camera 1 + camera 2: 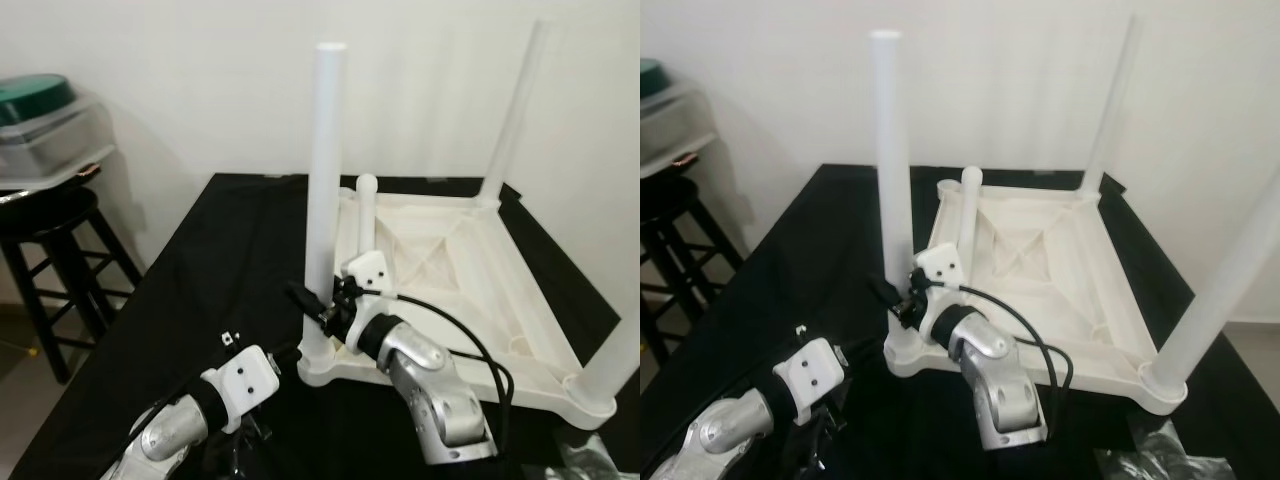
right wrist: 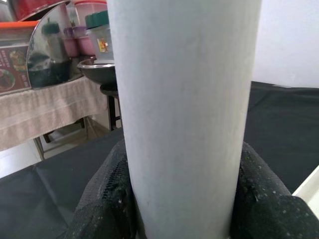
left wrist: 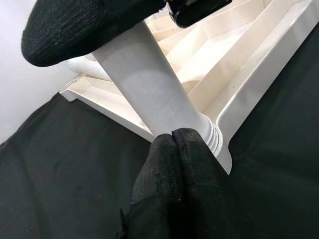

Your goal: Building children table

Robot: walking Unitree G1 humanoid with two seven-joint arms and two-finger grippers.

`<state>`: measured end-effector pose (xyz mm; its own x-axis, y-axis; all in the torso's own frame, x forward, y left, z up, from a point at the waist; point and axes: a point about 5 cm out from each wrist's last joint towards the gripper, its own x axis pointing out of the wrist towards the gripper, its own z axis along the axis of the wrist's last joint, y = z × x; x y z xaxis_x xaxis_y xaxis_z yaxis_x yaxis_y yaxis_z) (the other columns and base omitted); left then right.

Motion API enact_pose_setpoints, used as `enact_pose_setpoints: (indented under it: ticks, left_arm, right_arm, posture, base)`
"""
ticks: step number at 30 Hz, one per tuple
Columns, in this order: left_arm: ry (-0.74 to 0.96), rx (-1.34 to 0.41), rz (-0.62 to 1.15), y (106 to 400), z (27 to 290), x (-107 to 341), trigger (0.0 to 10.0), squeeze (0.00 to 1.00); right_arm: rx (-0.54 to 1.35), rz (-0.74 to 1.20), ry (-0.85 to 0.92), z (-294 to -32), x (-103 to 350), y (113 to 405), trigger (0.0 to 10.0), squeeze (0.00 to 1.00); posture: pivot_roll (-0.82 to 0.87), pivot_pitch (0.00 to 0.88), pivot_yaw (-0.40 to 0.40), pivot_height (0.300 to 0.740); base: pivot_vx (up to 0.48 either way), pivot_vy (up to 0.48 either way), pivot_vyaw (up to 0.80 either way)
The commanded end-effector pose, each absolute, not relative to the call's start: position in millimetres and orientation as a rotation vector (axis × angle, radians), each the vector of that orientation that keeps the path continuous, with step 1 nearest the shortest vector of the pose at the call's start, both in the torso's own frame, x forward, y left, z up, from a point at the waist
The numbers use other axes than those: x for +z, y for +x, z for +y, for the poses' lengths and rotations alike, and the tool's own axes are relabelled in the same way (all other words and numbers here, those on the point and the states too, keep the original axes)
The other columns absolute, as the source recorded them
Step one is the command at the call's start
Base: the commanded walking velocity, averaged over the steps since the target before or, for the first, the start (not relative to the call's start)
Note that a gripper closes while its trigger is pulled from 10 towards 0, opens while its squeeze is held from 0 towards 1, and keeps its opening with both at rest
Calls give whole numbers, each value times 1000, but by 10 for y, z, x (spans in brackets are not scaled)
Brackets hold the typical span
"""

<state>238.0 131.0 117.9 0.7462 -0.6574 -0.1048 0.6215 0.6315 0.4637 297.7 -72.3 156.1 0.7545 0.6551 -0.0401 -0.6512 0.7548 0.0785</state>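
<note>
Lying upside down on the black-clothed worktop (image 1: 200, 260), the white plastic children's table (image 1: 470, 260) fills its right half, ribbed underside up, smooth round legs rising at the corners. The right gripper (image 1: 318, 300) clasps the near-left leg (image 1: 325, 180) low down, its padded black fingers (image 2: 107, 209) pressed against both sides of the tube. The right wrist view adds a cloth-draped shelf with containers (image 2: 75, 40) beyond the leg. The left gripper (image 3: 174, 149) sits at the worktop's near edge; the left wrist view shows its woven fingers closed together, tips touching the leg's ridged collar (image 3: 212, 137) at the socket. A black stool (image 1: 50, 240) stands beyond the left edge.
</note>
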Motion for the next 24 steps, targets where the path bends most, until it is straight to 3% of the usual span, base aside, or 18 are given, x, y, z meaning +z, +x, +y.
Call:
enact_pose_setpoints:
  ticks: [1, 2, 3, 4, 5, 6, 7, 8, 13, 14, 15, 16, 24]
  left_arm:
    - [502, -734, -74, 2394, 1337, 1176, 10000, 0]
    - [499, -731, -75, 2393, 1340, 1174, 10000, 0]
    - [497, -731, -75, 2392, 1341, 1171, 10000, 0]
    - [497, -731, -75, 2392, 1341, 1171, 10000, 0]
    - [495, -730, -74, 2391, 1342, 1168, 10000, 0]
    - [493, -730, -73, 2390, 1340, 1165, 10000, 0]
    - [493, -730, -73, 2390, 1340, 1165, 10000, 0]
    - [491, -731, -73, 2390, 1337, 1162, 10000, 0]
    - [485, -742, -73, 2398, 1323, 1152, 10000, 0]
    - [484, -744, -74, 2401, 1316, 1150, 10000, 0]
    - [483, -744, -75, 2404, 1311, 1149, 10000, 0]
    - [483, -744, -76, 2408, 1303, 1146, 10000, 0]
    - [483, -741, -77, 2422, 1280, 1132, 10000, 0]
  right_arm:
    - [661, 263, 84, -815, 1192, 2950, 0, 0]
    - [678, 261, 73, -785, 1211, 2929, 0, 0]
    - [705, 248, 100, -773, 1271, 2922, 10000, 0]
    - [705, 248, 100, -773, 1271, 2922, 10000, 0]
    - [714, 242, 114, -764, 1337, 2883, 10000, 208]
    - [735, 234, 119, -764, 1397, 2852, 10000, 890]
    - [735, 234, 119, -764, 1397, 2852, 10000, 890]
    - [790, 212, 115, -786, 1476, 2846, 10000, 1000]
    - [993, 126, 15, -927, 1697, 2901, 10000, 1000]
    - [1059, 90, -37, -995, 1766, 2934, 10000, 855]
    - [1115, 71, -69, -1057, 1819, 2967, 10000, 290]
    - [1170, 51, -103, -1117, 1868, 3012, 10000, 0]
    - [1279, 95, -149, -1191, 1919, 3290, 10000, 0]
  posture:
    - [-36, 14, 10, 740]
    - [-33, 12, 8, 740]
    - [-33, 6, 7, 740]
    - [-33, 6, 7, 740]
    - [-35, 6, 8, 740]
    - [-36, 4, 9, 740]
    - [-36, 4, 9, 740]
    - [-35, 0, 8, 740]
    - [-33, 0, 7, 740]
    - [-31, 0, 4, 740]
    - [-30, 0, 4, 740]
    - [-25, 0, 3, 740]
    - [-11, 0, -2, 740]
  base:
    - [0, 0, 0]
    - [0, 0, 0]
    - [0, 0, 0]
    - [0, 0, 0]
    - [0, 0, 0]
    - [0, 0, 0]
    - [0, 0, 0]
    - [0, 0, 0]
    - [0, 0, 0]
    - [0, 0, 0]
    - [0, 0, 0]
    - [0, 0, 0]
    - [0, 0, 0]
